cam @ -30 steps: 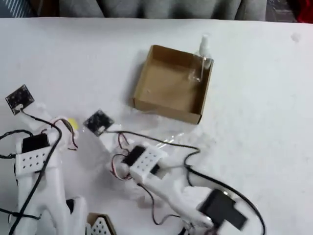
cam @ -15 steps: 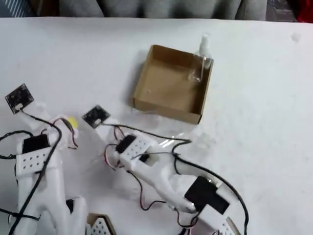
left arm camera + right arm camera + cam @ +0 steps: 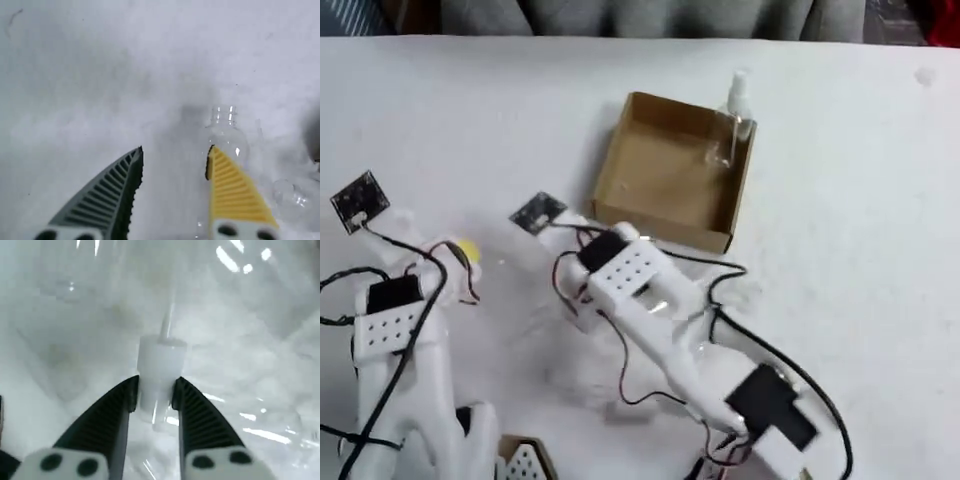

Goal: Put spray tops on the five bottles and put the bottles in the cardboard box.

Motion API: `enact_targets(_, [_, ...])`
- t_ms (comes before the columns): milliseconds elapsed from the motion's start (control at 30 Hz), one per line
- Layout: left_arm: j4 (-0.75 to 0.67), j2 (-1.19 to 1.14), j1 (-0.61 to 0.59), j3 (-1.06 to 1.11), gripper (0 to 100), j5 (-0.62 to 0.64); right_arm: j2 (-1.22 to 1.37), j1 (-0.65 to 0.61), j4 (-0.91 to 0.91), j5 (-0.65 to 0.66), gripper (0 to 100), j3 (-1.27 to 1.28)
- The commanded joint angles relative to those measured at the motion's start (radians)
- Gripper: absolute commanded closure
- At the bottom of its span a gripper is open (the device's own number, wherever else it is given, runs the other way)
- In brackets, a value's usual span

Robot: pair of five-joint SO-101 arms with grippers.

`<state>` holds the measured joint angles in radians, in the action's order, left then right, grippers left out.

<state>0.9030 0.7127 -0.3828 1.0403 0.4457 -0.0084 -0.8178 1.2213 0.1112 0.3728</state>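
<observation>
Meanwhile, right hand (image 3: 156,386) pinches a spray top (image 3: 161,367); left hand (image 3: 175,156) gapes empty (uncapped bottle (image 3: 226,131) beside); cardboard box (image 3: 660,226) at the right arm's one o'clock.

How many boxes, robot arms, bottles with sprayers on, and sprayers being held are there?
Brown cardboard box: 1
White robot arms: 2
Clear plastic bottle with white spray top on, in the box: 1
Loose white spray top in the right gripper, jaws shut on it: 1
Total: 5
</observation>
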Motion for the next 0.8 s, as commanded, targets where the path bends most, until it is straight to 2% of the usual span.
enact_targets(0, [-0.095,0.022,0.008,0.041,80,0.009,-0.133,0.041,0.202,0.153,98.4,-0.055])
enact_targets(100, [-0.152,0.022,0.008,0.068,80,0.009,-0.193,0.070,0.334,0.249,98.4,-0.055])
enact_targets(267, [-0.158,0.022,0.010,0.072,80,0.006,-0.254,0.170,0.506,0.479,98.4,-0.041])
enact_targets(333, [-0.155,0.022,0.010,0.074,80,0.005,-0.272,0.272,0.503,0.575,98.4,0.002])
enact_targets(500, [-0.153,0.022,0.008,0.074,80,0.003,-0.289,0.570,0.503,0.916,98.4,0.055])
enact_targets(767, [-0.153,0.022,0.012,0.074,80,0.003,-0.280,1.013,0.498,1.298,98.4,0.058])
